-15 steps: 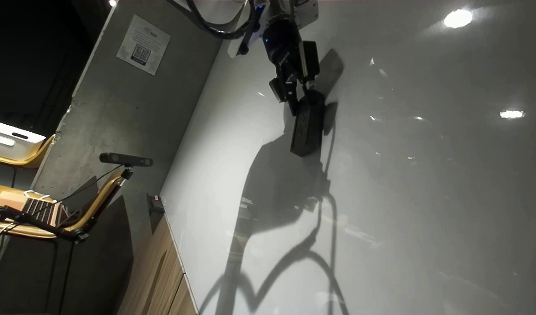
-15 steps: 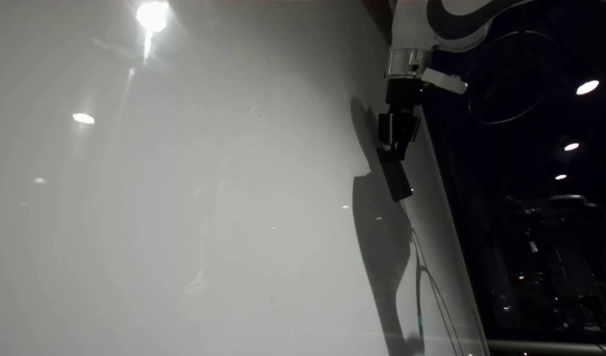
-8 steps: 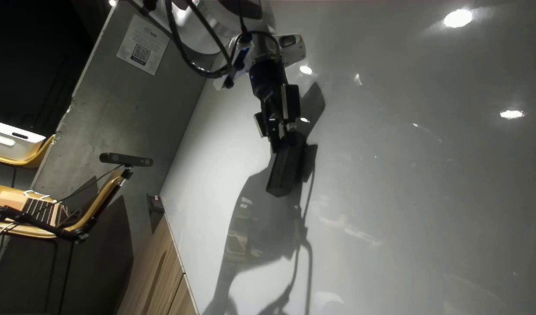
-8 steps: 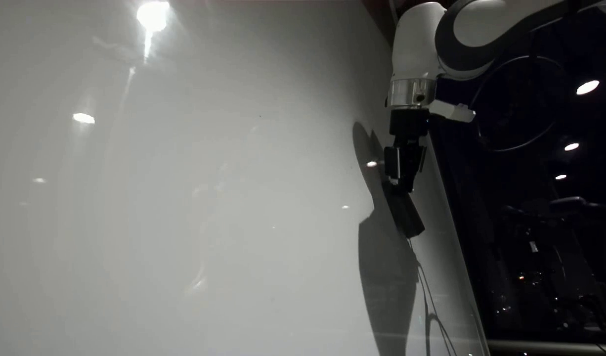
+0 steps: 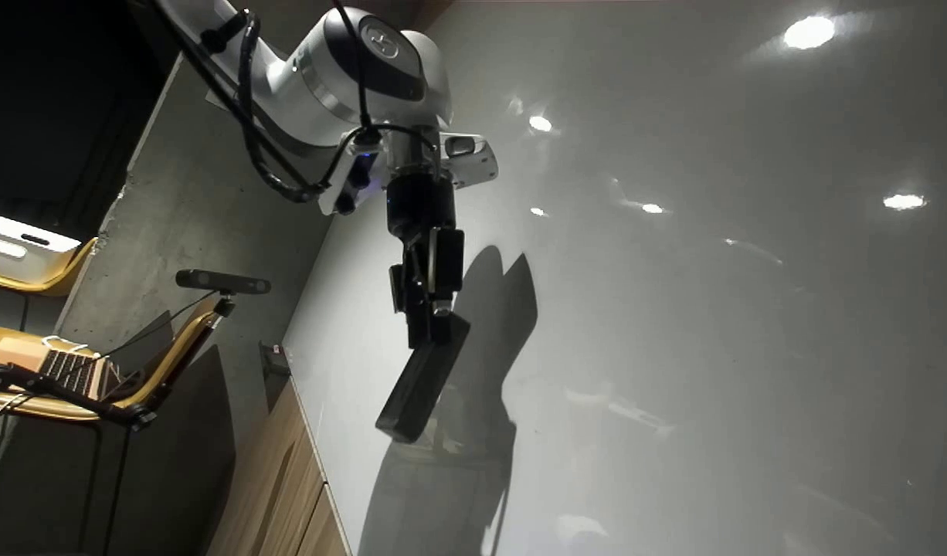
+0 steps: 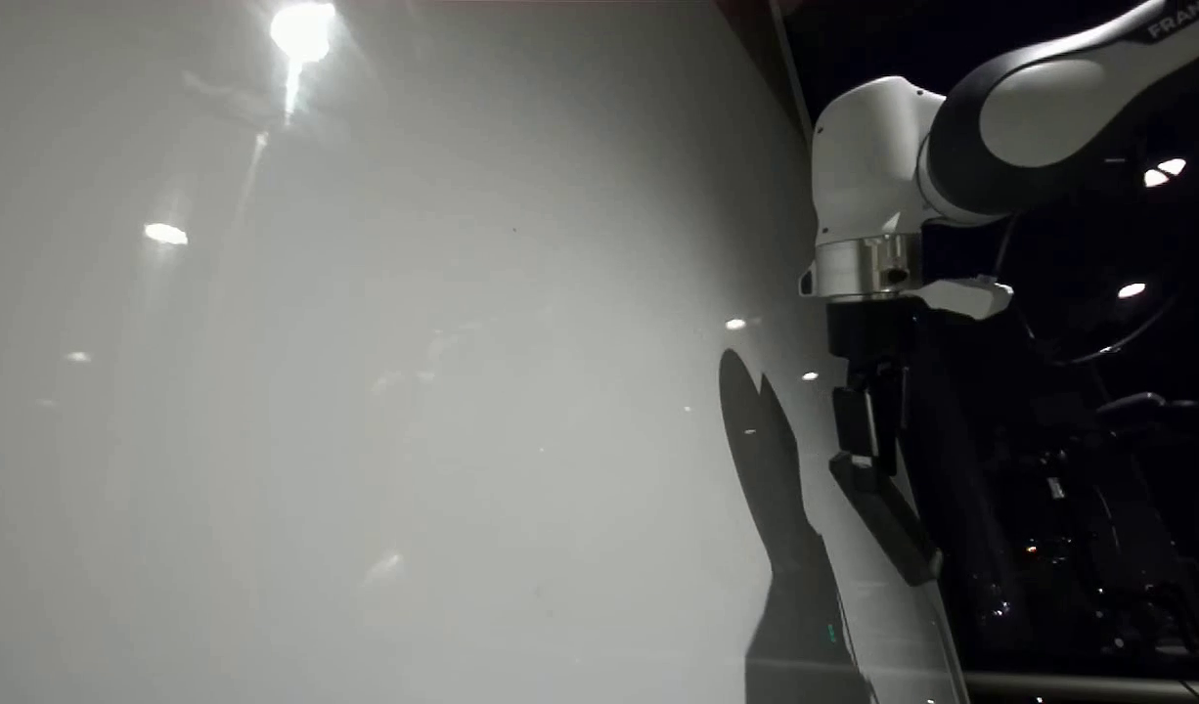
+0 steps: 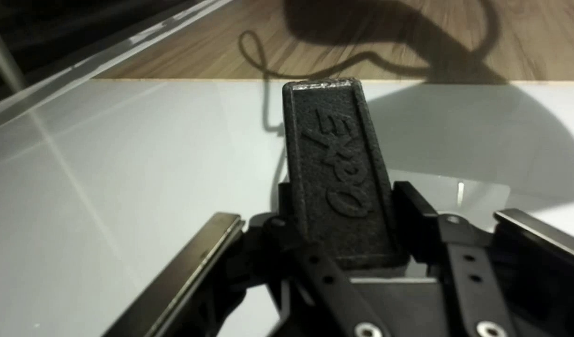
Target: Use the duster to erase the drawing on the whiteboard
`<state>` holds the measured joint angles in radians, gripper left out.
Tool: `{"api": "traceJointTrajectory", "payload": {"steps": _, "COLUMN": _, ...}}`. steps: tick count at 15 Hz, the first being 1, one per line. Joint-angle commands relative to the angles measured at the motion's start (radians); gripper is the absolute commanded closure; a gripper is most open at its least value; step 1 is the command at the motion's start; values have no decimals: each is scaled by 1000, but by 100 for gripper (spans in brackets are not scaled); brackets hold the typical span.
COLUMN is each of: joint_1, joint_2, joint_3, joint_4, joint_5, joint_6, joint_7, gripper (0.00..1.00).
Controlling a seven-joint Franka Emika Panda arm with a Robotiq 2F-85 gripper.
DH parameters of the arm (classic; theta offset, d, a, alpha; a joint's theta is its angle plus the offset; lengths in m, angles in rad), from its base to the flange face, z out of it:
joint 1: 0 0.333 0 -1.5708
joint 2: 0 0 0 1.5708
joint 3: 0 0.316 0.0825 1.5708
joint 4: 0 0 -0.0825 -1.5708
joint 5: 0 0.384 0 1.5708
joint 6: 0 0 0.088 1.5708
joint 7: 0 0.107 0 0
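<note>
The duster (image 7: 338, 164), a dark flat block with raised lettering, is clamped lengthwise in my gripper (image 7: 345, 206), the pads touching both long sides. In both exterior views the duster (image 5: 423, 382) slants downward from the fingertips. A gap separates it from its shadow on the whiteboard (image 5: 674, 347), so it appears lifted off the surface. The gripper (image 6: 868, 469) hangs close to the board's side edge in an exterior view. Glossy white whiteboard (image 6: 384, 469) fills most of that view, with bright reflections. I see no drawing in any current view; it is hidden or out of view.
Wood panelling (image 5: 288, 479) borders the board's lower edge. Beside the board stands a grey concrete wall (image 5: 203, 201). A camera on a stand (image 5: 222, 282) and a yellow chair (image 5: 49, 409) with a laptop (image 5: 68, 371) are in front of it. A large arm shadow (image 5: 442, 494) covers the board.
The arm has travelled down and toward the board's side edge, carrying the duster. A gap has opened between duster and shadow, and the duster is tilted more. The grip is unchanged.
</note>
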<state>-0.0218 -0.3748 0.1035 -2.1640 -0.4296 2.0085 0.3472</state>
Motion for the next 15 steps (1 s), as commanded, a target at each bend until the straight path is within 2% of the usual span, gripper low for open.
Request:
{"api": "traceJointTrajectory", "payload": {"steps": 1, "joint_1": -2, "joint_2": -70, "joint_3": -15, "joint_4": -142, "joint_5": 50, "joint_6": 24, "joint_7": 0, "gripper": 71}}
{"api": "traceJointTrajectory", "payload": {"steps": 7, "joint_1": 22, "joint_2": -130, "joint_3": -22, "joint_4": -372, "joint_5": 189, "joint_6": 14, "joint_7": -46, "gripper": 71}}
{"api": "traceJointTrajectory", "payload": {"steps": 12, "joint_1": 23, "joint_2": -113, "joint_3": -33, "joint_4": -499, "joint_5": 251, "joint_6": 38, "joint_7": -97, "gripper": 71}}
{"api": "traceJointTrajectory", "payload": {"steps": 15, "joint_1": 26, "joint_2": -88, "joint_3": -43, "joint_4": -557, "joint_5": 281, "joint_6": 89, "joint_7": -141, "gripper": 71}}
